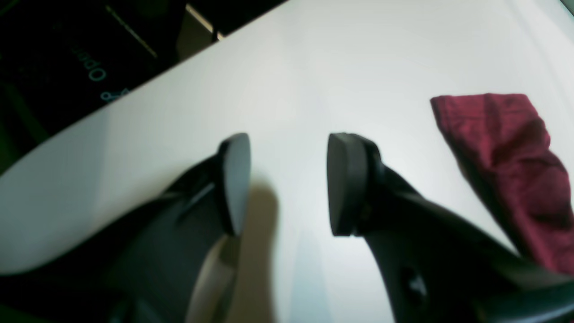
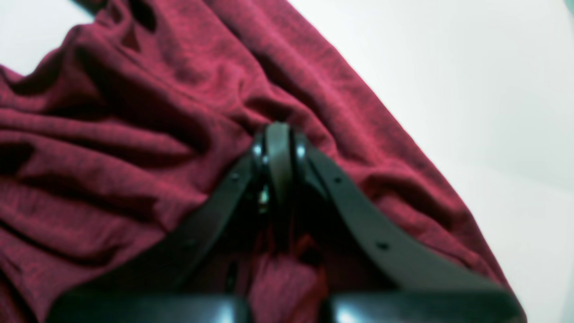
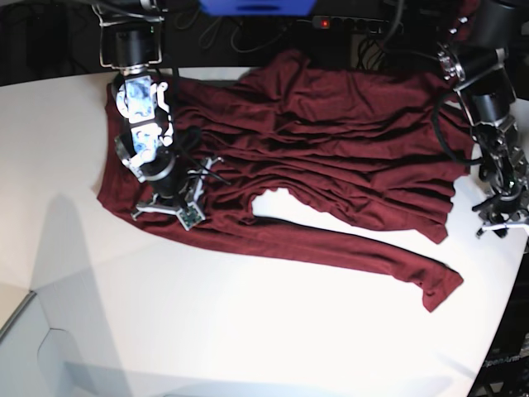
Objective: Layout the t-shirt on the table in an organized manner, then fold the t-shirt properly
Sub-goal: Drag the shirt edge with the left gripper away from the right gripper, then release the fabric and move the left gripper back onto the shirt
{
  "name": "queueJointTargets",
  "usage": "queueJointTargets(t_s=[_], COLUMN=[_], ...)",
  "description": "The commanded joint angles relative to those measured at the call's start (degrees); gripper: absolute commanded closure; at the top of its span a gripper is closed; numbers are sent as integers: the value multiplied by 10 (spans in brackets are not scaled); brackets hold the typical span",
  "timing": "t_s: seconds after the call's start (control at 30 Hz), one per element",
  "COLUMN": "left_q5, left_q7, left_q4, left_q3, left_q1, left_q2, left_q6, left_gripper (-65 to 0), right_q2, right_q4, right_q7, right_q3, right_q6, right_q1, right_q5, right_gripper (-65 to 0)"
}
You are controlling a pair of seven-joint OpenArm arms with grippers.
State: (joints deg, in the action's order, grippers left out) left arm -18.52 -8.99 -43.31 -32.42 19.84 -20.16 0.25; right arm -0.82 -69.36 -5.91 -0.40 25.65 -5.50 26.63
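Maroon knit of the t-shirt [image 3: 331,141] is spread, rumpled, across the far half of the white table [image 3: 248,331], one long strip trailing toward the near right; layout is judged unfinished. At the left, the right end effector [image 2: 279,148] is closed on a fold of cloth, presumably to draw it flat. At the right, the left end effector [image 1: 287,184] is held partly open over bare table, gripping nothing.

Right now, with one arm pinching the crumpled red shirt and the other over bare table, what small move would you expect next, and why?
Probably the left gripper, jaws apart over the smooth white table, moves to the dark maroon knit t-shirt edge beside it and grips. The right gripper is already shut on the wrinkled fabric, so a second hold would allow spreading it.
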Motion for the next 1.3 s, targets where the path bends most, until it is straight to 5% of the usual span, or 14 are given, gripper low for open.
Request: queueJointTargets(t_s=[0.0,0.3,0.47,0.77,1.27], left_q5=[-2,-2,-2,-7,-6], left_q7=[14,17,18,75,-290], left_q4=[-11,31,140,174,-406], left_q3=[-1,126,201,224,147], left_q1=[14,141,221,200,-63], left_q2=[-12,6,15,22,55], left_q6=[-3,-1,0,-3,-4], left_gripper=[-275,-275,-275,-275,-275], right_q2=[0,-13,-25,-11,-12], right_q4=[-2,-6,-17,-173,-102], right_q7=[-10,-11,-15,-16,-16], right_q3=[-1,1,2,35,34], right_q6=[4,4,4,4,4], right_q1=[-4,-5,-3,33,25], right_q5=[5,7,7,5,5], right_gripper=[-19,-19,-19,-19,-19])
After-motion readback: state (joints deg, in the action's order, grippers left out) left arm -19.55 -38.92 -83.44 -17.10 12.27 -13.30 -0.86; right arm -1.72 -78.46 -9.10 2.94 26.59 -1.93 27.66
